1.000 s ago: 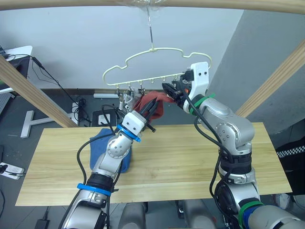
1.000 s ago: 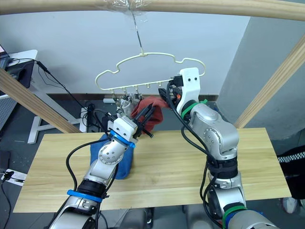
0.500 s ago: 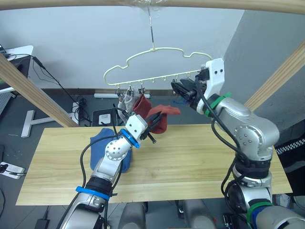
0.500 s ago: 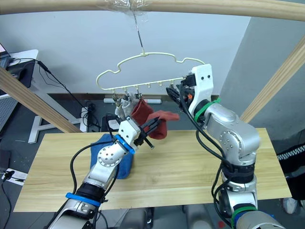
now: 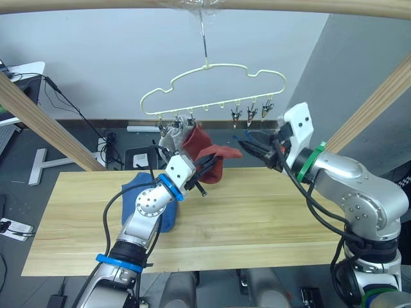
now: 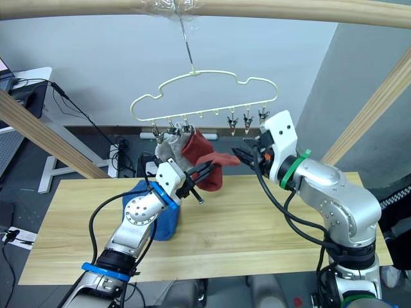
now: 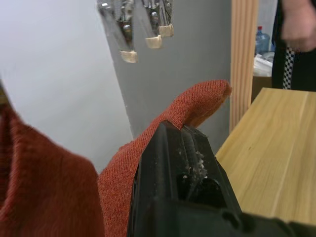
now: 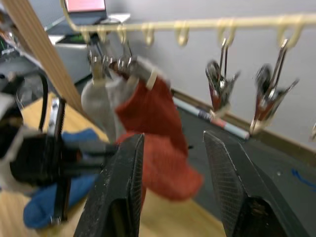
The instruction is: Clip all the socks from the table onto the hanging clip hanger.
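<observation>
The left claw (image 5: 204, 172) was clamped on the lower part of a rust-red sock (image 5: 207, 154), raised above the desk (image 5: 257, 218). Another rust-red sock hung from a clip at the left end of the clip hanger (image 5: 212, 90), just beside a light grey sock (image 5: 171, 136) clipped there too. The held sock's loose toe end reached out toward the right claw (image 5: 252, 146), which stood open and empty, its two fingers (image 8: 123, 187) spread apart, just short of the red fabric and below three bare clips (image 5: 250, 114) at the hanger's right end. Blue socks (image 5: 146, 204) lay on the desk beneath the left arm.
</observation>
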Tool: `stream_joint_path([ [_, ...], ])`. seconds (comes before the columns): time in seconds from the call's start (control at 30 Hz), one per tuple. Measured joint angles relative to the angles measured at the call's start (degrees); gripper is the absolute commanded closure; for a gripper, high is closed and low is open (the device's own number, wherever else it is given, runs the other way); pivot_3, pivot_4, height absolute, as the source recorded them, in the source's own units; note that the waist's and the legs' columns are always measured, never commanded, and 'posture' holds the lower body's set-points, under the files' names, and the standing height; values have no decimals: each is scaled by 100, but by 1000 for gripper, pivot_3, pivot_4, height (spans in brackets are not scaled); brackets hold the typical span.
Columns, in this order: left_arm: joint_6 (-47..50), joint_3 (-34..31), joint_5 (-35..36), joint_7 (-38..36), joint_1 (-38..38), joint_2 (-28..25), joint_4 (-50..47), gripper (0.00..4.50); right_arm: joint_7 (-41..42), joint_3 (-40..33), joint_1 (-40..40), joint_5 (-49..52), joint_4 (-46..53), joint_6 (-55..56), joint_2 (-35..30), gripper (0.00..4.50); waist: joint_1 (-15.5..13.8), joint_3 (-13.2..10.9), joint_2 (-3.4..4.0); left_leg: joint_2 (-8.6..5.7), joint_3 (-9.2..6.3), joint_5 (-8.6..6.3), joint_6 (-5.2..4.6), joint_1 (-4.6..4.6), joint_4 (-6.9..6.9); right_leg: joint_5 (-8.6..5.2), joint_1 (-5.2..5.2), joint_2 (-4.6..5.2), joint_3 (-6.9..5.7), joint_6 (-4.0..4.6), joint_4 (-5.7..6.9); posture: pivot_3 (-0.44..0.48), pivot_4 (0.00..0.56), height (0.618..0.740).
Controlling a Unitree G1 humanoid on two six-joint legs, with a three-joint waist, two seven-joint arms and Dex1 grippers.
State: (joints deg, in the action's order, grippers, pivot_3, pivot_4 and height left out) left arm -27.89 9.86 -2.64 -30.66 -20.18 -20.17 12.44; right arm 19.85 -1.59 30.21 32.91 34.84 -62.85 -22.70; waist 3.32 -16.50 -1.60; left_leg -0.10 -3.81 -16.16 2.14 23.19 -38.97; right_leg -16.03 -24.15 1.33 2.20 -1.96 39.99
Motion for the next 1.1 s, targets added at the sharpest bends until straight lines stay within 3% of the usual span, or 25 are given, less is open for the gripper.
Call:
stream_joint_path([
  [0.13, 95, 112, -56, -351, 141, -317, -61, 4500, 0, 137, -39, -18, 53, 85, -25, 2554, 5, 2, 1, -1, -1, 1, -1, -2, 0, 0, 1, -1, -1, 0, 1, -40, 227, 720],
  [0.27, 1062, 654, -449, -1201, 273, -830, 93, 4500, 128, 331, -180, 3, 217, 100, -149, 2554, 3, 4, 2, -9, -4, 1, -2, -2, 1, 0, 4, -7, -1, -1, -1, -45, 225, 720],
  [0.4, 1610, 903, -529, -1632, 388, -890, 115, 4500, 264, 494, -275, -1, 273, 107, -328, 2554, -2, 4, 2, -10, -7, 2, -3, 1, 0, 0, 3, 0, -2, -1, -2, -52, 225, 720],
  [0.57, 2326, 942, -522, -1908, 510, -1028, -35, 3304, 352, 572, -497, -45, 309, 207, -566, 2473, -2, 5, 2, -8, -14, 3, -5, 0, 0, 0, 5, 0, -6, 0, 1, -58, 229, 720],
  [0.87, 2617, 760, 39, -2515, 832, -1328, -804, 657, 455, 614, -649, -157, 294, 442, -790, 2473, -4, 6, 2, -6, -14, 3, -5, 0, -1, 0, 7, 3, -4, 0, -1, -53, 236, 720],
  [1.1, 2467, 454, 184, -1823, 971, -883, -1124, 657, 367, 610, -601, -337, 104, 681, -659, 2473, 1, 7, 0, -6, -15, 4, -5, -2, -2, 0, 8, 3, -4, 0, 2, -60, 234, 720],
])
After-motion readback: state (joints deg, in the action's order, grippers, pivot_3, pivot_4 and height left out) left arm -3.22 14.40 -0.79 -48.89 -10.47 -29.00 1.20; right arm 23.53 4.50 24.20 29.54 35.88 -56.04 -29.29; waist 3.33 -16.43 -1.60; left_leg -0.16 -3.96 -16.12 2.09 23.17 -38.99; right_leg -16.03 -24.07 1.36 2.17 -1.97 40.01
